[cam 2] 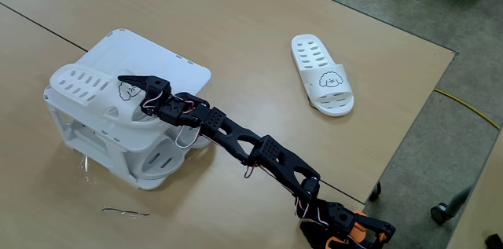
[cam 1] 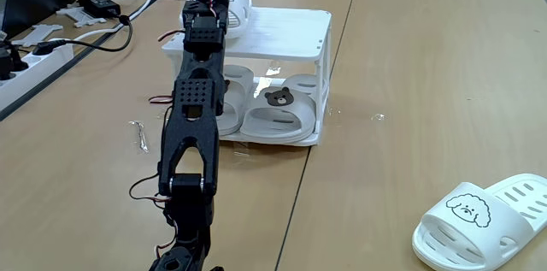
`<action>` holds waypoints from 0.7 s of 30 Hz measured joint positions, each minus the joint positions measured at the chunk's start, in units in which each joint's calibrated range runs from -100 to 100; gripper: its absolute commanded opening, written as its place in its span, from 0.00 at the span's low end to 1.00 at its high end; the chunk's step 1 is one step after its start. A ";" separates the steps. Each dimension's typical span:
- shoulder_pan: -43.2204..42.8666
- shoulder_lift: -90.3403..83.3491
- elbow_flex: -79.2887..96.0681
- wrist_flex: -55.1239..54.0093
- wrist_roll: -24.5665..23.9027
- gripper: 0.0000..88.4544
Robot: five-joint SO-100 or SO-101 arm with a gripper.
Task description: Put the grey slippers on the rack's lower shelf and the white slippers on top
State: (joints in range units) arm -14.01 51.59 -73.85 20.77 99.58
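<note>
Reading an elevated fixed view left to right: the rack (cam 2: 169,60) carries one of the white slippers (cam 2: 90,88) on its solid top, with the hand (cam 2: 132,86) at the strap, jaws slightly apart, contact uncertain. Both grey slippers (cam 1: 278,113) occupy the lower shelf (cam 1: 282,138). Far right, the second white slipper (cam 2: 322,72) lies on the surface (cam 2: 377,37). Judged light, flexible and rubbery; grip across the strap or sidewall.

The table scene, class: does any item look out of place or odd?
One white slipper lies alone on the table, well away from the rack; its partner sits on the rack's top by the tool. A scrap of clear plastic lies loose nearby.
</note>
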 measured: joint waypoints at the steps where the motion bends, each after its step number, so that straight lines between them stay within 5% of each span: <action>1: 0.00 0.00 0.00 0.00 0.00 0.33; 21: -1.57 -6.60 11.77 0.00 0.00 0.33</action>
State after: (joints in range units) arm -15.58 44.99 -62.08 20.77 99.58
